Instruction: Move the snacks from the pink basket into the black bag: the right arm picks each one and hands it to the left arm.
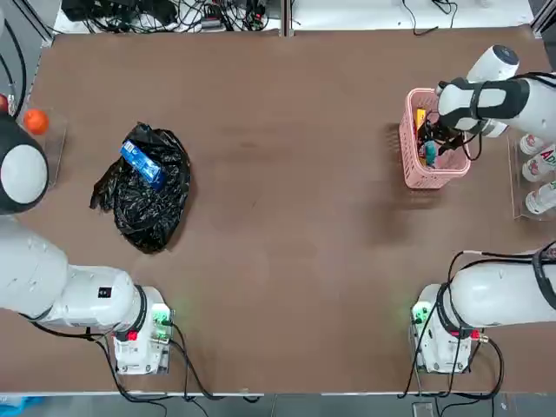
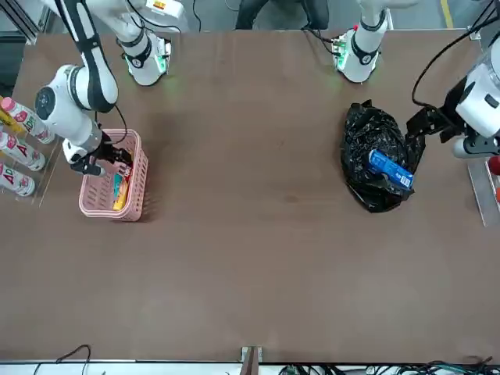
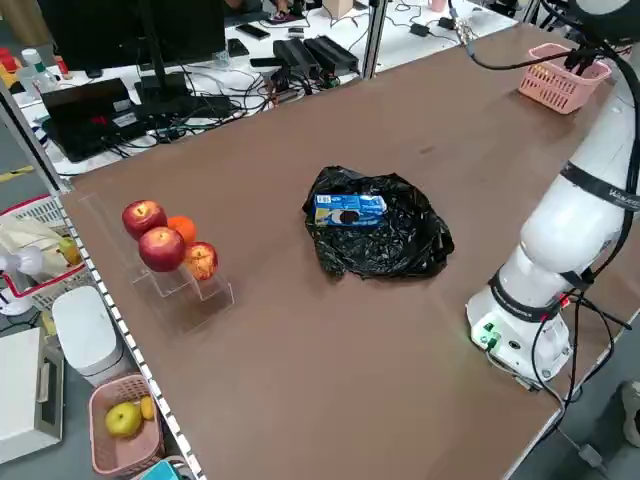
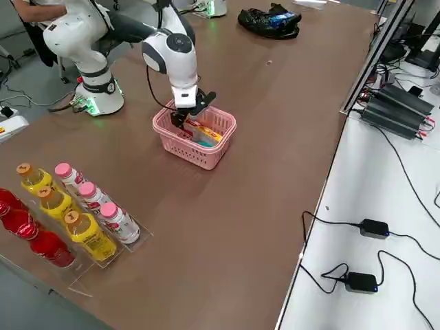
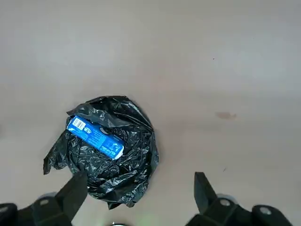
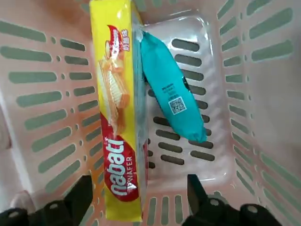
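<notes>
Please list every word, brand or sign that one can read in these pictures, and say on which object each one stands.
"nabati WAFER": on the long yellow packet with red logo in the pink lattice plastic basket.
Small teal packet: a square code and print, too small to read.
Blue packet on the glossy black plastic bag: print unreadable.
White bottles with red lettering: letters blurred.

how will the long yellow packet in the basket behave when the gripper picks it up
The yellow packet has flat faces and crisp edges, so it probably stays stiff rather than sagging. It stands on edge against the pink basket wall, touching the teal packet, which may shift. Its glossy wrap may be slippery for the right gripper.
</notes>
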`<state>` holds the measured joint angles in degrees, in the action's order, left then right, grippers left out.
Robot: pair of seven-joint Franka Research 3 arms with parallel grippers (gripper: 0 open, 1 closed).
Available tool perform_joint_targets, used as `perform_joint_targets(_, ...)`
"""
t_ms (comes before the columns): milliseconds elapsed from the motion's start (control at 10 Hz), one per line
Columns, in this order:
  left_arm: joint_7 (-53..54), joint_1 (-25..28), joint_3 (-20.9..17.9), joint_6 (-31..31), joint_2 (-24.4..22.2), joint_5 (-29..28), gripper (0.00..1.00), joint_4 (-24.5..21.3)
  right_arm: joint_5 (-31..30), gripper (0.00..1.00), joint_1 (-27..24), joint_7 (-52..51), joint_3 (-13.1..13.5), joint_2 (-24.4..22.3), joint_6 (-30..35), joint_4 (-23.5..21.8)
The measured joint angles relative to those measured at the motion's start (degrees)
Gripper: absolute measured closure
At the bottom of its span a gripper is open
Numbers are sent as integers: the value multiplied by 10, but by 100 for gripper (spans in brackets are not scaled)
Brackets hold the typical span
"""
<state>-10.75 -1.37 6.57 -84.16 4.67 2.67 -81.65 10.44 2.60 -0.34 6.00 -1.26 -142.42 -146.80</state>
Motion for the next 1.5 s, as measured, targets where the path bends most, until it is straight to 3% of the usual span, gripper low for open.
perform_joint_targets(1500, -20, 11, -6, 11, 1, 0, 0, 4, 29, 15, 5, -2, -5, 43, -48, 0)
